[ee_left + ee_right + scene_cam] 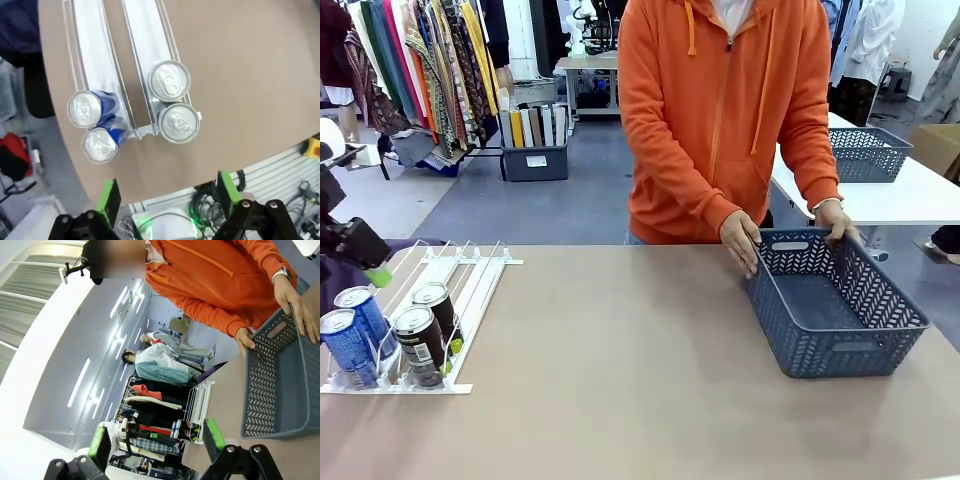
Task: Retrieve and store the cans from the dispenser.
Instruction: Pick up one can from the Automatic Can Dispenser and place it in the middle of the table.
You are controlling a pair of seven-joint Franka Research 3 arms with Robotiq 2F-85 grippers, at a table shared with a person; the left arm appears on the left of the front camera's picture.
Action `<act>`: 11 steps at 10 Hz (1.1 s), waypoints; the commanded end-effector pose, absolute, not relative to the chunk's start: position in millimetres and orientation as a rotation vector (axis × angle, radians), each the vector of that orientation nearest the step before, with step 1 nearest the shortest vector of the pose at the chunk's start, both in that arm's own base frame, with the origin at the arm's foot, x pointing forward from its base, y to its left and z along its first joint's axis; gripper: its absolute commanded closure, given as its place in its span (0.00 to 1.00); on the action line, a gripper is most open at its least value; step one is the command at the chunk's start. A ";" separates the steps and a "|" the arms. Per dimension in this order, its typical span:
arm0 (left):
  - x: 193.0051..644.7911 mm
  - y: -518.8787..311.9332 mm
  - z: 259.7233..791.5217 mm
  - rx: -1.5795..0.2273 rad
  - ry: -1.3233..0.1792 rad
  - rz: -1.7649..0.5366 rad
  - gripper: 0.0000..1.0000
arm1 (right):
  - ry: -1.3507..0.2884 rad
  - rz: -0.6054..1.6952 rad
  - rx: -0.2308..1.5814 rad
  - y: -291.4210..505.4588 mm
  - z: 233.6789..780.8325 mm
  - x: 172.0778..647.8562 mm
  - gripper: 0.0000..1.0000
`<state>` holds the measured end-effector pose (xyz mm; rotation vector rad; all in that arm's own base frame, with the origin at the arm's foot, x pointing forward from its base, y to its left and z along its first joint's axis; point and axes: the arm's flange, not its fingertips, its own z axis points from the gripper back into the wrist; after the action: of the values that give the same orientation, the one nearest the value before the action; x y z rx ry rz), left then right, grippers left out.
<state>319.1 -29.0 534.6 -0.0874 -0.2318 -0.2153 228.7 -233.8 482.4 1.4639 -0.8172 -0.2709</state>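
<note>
A: Your left gripper hangs out at your left side, pointing straight down, its green-padded fingers spread wide with nothing between them.

B: Agreed. And your right gripper aims outward, roughly level, with the wrist rolled sideways; you have those fingers wide apart too, gripping nothing.

Blue pair: two slim blue cans with silver tops, upright, one behind the other at a lane's near end.
Dark pair: two slim dark cans with yellow-green marks, upright, in the lane just to the right.
Dispenser: flat white and clear plastic rail rack, lying along the tabletop's left side.
</note>
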 end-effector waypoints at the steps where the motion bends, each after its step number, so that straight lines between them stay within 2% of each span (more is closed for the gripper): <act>1: 306.5 -22.0 550.6 -0.097 -0.265 -0.202 0.00 | -0.844 -0.261 1.473 -234.5 485.2 229.9 0.00; 3: 316.3 -27.5 539.3 -0.096 -0.243 -0.219 0.00 | -0.844 -0.261 1.473 -234.5 485.2 229.9 0.00; 6: 338.7 -56.5 485.3 -0.137 -0.118 -0.157 0.00 | -0.844 -0.261 1.473 -234.5 485.2 229.9 0.00; 9: 355.7 -65.0 457.6 -0.090 -0.118 -0.053 0.00 | -0.844 -0.261 1.473 -234.5 485.2 229.9 0.00; 11: 372.0 -68.2 441.0 -0.108 -0.083 -0.097 0.00 | -0.844 -0.261 1.473 -234.5 485.2 229.9 0.00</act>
<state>362.6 -64.8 444.6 -0.1085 -0.0924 -0.0839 228.7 -233.7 482.4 1.4639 -0.8169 -0.2708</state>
